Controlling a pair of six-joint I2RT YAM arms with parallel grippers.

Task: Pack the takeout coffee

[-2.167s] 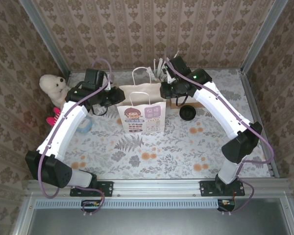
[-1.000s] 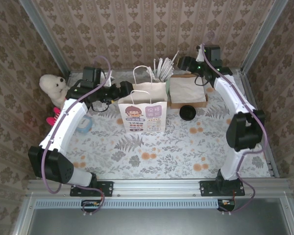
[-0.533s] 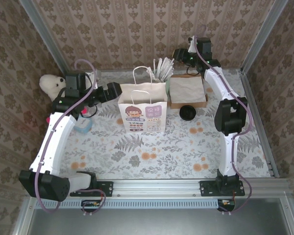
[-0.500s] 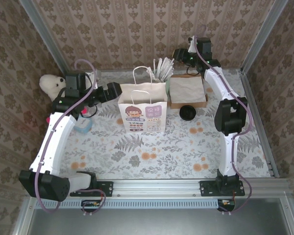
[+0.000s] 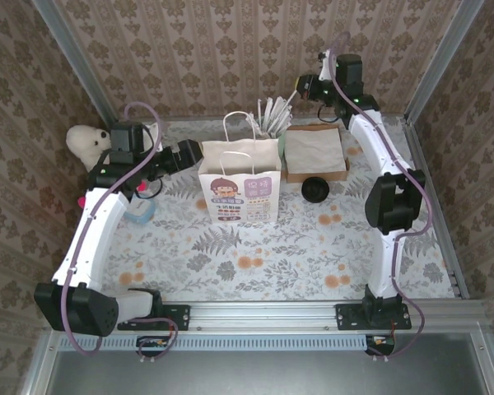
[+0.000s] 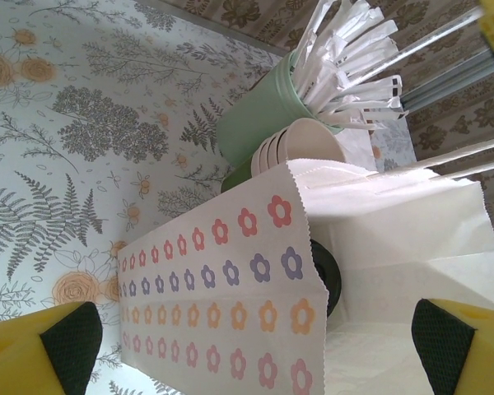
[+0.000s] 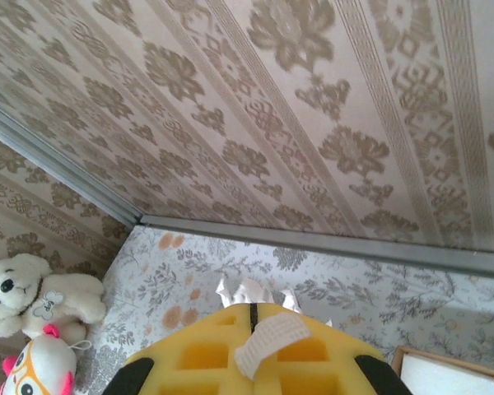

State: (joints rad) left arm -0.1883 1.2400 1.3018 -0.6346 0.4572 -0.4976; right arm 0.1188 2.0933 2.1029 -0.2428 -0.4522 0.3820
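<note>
Several cream cups [image 6: 300, 146] sit by bag [image 6: 230, 329], left-wrist view.

From above and behind the arm bases, our fixed camera looked down over the whole bench [image 5: 255, 263], with its near edge at the bottom. Our left wrist camera sat close beside the white paper bag [image 6: 230, 304], facing across its open top toward the straw holder [image 6: 255, 123]. Our right wrist camera, high over the far edge, faced the wall [image 7: 313, 107] and the plush bear [image 7: 33, 300] near the far left corner. Bag and bear appeared overhead too.
</note>
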